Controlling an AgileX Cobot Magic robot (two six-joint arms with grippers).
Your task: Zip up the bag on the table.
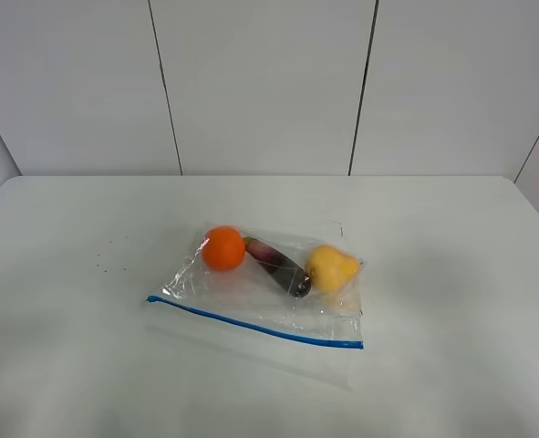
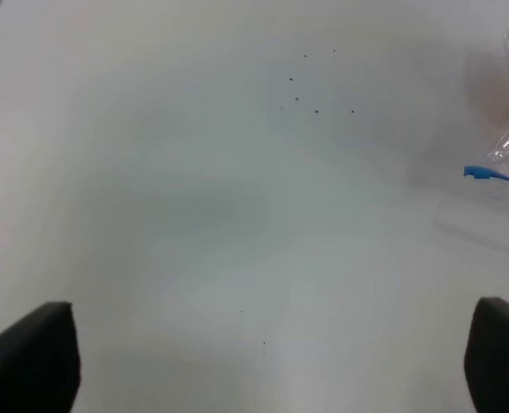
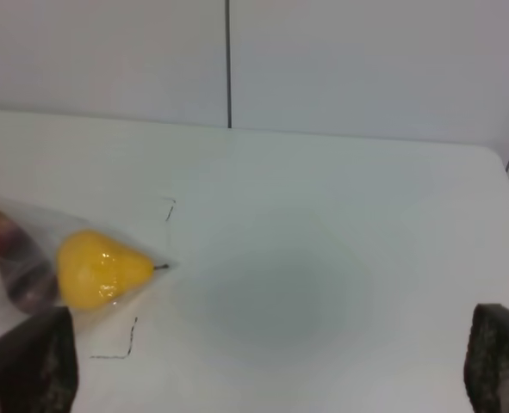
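Observation:
The clear bag lies flat near the middle of the white table. Its blue zip strip runs along the near edge. Inside are an orange, a dark eggplant and a yellow pear. Neither arm shows in the high view. My left gripper hangs open over bare table, with the strip's end off to one side. My right gripper is open too, nothing between its fingers, with the pear and the bag's corner beside one finger.
A panelled white wall rises behind the table's far edge. Small dark specks dot the tabletop left of the bag. Thin pencil-like marks lie on the table near the pear.

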